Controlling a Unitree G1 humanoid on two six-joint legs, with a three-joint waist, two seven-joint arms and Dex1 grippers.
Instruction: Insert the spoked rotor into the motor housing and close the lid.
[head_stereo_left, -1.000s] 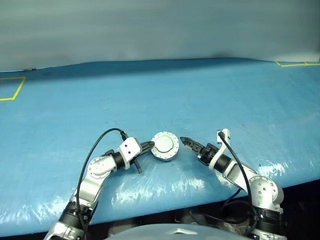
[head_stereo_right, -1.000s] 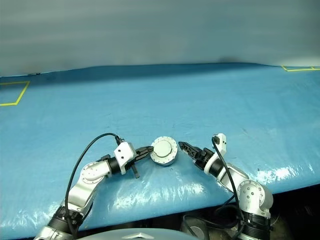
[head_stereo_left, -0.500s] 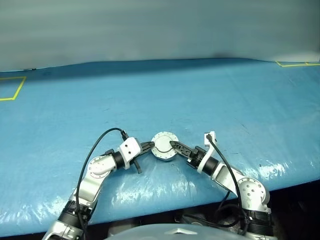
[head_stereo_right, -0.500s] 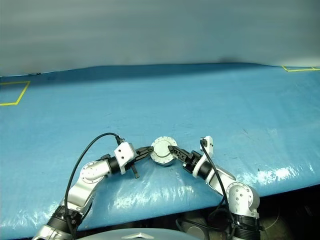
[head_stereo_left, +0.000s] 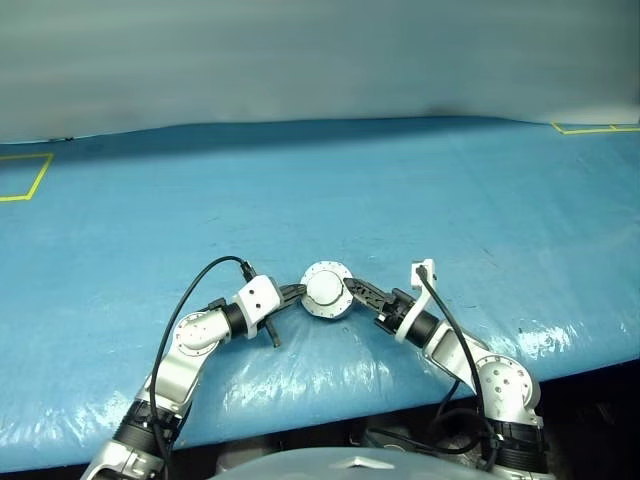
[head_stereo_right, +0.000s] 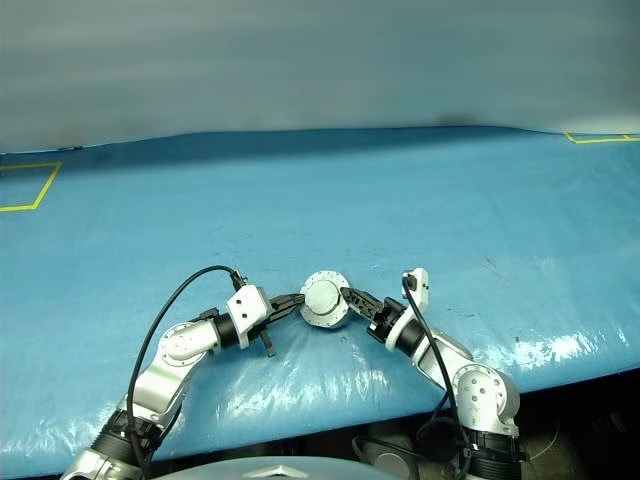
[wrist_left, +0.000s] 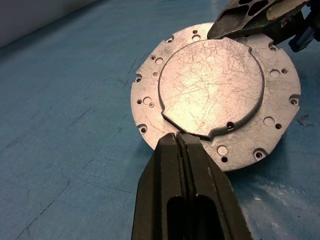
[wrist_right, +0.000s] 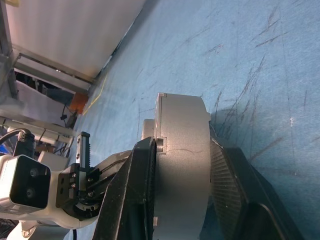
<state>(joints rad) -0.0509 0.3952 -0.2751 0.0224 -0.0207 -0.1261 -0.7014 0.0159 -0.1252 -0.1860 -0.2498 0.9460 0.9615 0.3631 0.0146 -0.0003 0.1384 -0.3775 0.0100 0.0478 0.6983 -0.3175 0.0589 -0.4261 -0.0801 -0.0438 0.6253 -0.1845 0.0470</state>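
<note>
The motor housing (wrist_right: 182, 165) lies on the blue table as a thick silver puck. Its lid (head_stereo_left: 327, 288) is down flat on it, plain scratched face up (wrist_left: 212, 92). The spoked rotor is hidden. My left gripper (head_stereo_left: 297, 293) is shut, and its joined fingertips (wrist_left: 178, 137) touch the lid's left rim. From the right, my right gripper (head_stereo_left: 350, 290) reaches over the housing. One finger (wrist_right: 135, 190) lies against one flat face and the ribbed pad (wrist_right: 232, 190) against the other, so it is shut on the housing's right edge.
Blue sheeting (head_stereo_left: 400, 190) covers the whole table, whose front edge runs close below my arms. Yellow tape marks lie at the far left (head_stereo_left: 25, 180) and far right (head_stereo_left: 595, 127). A black cable (head_stereo_left: 190, 300) loops over my left forearm.
My right gripper moved left from beside the housing to its right edge, and its fingers narrowed onto it. The left gripper kept still.
</note>
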